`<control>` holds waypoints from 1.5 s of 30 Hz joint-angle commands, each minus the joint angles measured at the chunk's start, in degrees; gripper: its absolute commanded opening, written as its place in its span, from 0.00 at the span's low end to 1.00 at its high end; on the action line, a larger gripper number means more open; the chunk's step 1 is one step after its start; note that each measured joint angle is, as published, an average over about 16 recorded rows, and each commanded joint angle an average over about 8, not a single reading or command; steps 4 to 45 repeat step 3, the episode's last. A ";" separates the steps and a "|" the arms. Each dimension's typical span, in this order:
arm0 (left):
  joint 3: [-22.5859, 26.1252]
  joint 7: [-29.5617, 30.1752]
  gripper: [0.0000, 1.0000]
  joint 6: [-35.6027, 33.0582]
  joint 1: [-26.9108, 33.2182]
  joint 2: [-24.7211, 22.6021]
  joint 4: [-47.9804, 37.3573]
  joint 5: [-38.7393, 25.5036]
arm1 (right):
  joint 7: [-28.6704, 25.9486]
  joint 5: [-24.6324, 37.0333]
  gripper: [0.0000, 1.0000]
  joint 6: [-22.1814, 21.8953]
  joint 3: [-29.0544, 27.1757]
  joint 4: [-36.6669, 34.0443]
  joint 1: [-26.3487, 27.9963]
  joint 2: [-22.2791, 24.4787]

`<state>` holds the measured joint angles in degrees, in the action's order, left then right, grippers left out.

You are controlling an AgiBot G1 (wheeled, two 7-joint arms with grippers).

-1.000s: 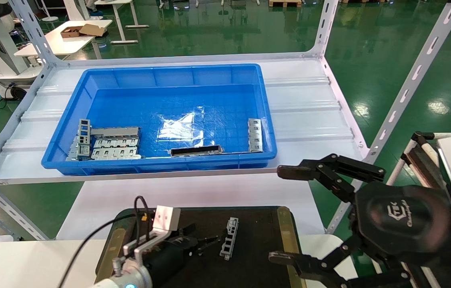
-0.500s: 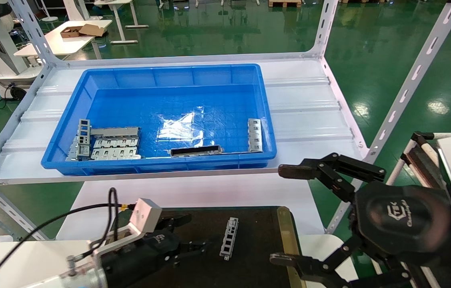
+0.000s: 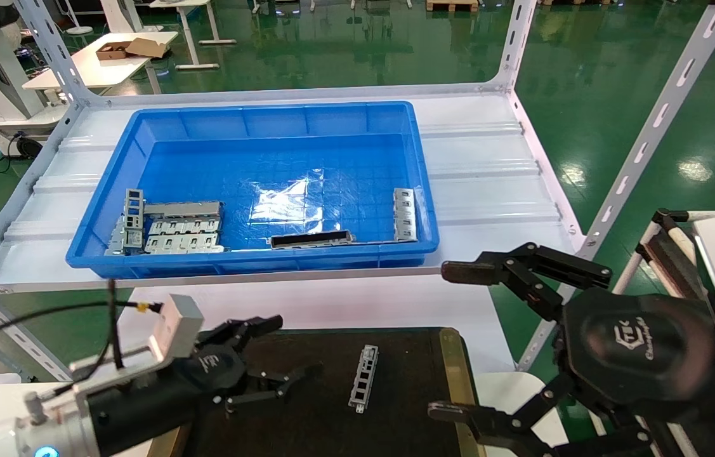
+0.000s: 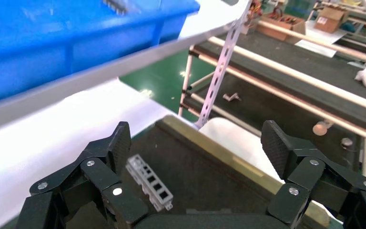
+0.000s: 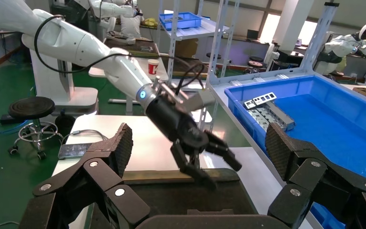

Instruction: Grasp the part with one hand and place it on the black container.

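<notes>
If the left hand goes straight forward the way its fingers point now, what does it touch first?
Probably the shelf post or the cart beyond: the left hand, open above the black container, points across it, well above the part. Depth is unclear, so either might come first.

Head view: black container cut off by the bottom edge; its near-left corner is hidden behind the left gripper and arm. Right gripper body partly out of frame at the right and bottom edges.

Left wrist view: part blurred, cut-outs not countable. Blue bin blurred and cut by the top edge; contents unreadable.

Right wrist view: left gripper's fingertips smeared; part not visible.
</notes>
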<state>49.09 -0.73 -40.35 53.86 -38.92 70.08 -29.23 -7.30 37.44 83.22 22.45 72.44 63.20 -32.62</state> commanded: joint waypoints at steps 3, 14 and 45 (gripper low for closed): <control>-1.00 -0.74 1.00 -4.32 1.48 0.81 -1.74 0.80 | 0.00 0.00 1.00 0.00 0.00 0.00 0.00 0.00; -1.00 -0.74 1.00 -4.32 1.48 0.81 -1.74 0.80 | 0.00 0.00 1.00 0.00 0.00 0.00 0.00 0.00; -1.00 -0.74 1.00 -4.32 1.48 0.81 -1.74 0.80 | 0.00 0.00 1.00 0.00 0.00 0.00 0.00 0.00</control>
